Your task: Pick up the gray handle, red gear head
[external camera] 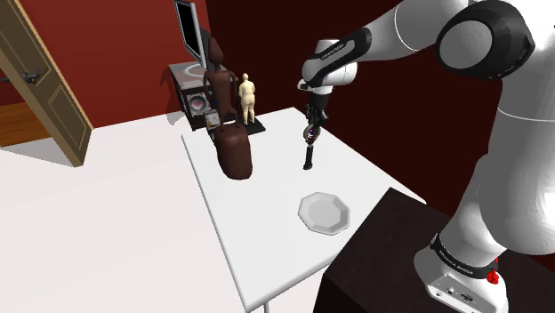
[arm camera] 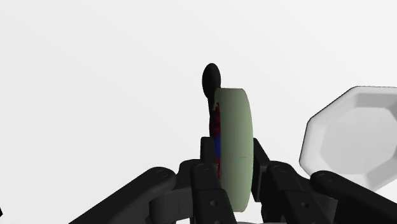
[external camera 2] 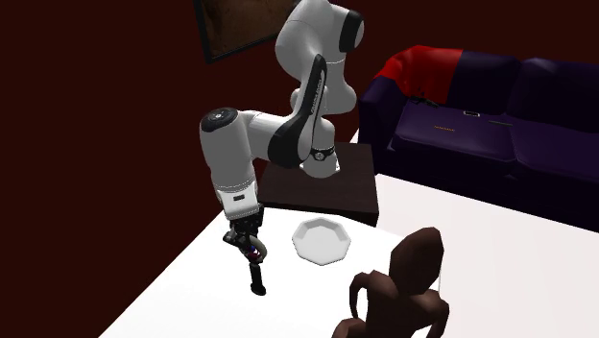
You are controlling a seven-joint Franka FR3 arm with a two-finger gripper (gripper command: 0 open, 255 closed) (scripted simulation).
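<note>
Reaching out from its stand (external camera: 382, 267) over the white table (external camera: 267, 231), the arm (external camera: 418, 31) bends at the elbow and turns its wrist straight down, so the gripper (external camera: 309, 132) points at the tabletop from above, well out from the base. The fingers (arm camera: 207, 168) are closed on the tool (external camera 2: 255, 274): in the wrist view they press against both flat faces of its pale green, disc-shaped head (arm camera: 233, 146), with red and blue parts showing on the face toward one finger. The disc stands on edge between the pads, its rim toward the camera. The tool's dark handle (external camera: 309, 158) runs from the head straight away from the palm, hanging upright below the fingertips and ending in a rounded knob. The tool therefore sits directly in the hand, in line with the gripper's axis, head at the fingertips and handle beyond them toward the table. Whether the knob touches the tabletop or hangs just above it cannot be told. A white octagonal plate (arm camera: 350, 137) lies on the table off to one side of the gripper, between the hand and the stand, apart from the tool. A brown seated figure (external camera: 233, 153) sits on the table on the hand's other side, farther from the stand and not touching the gripper.
</note>
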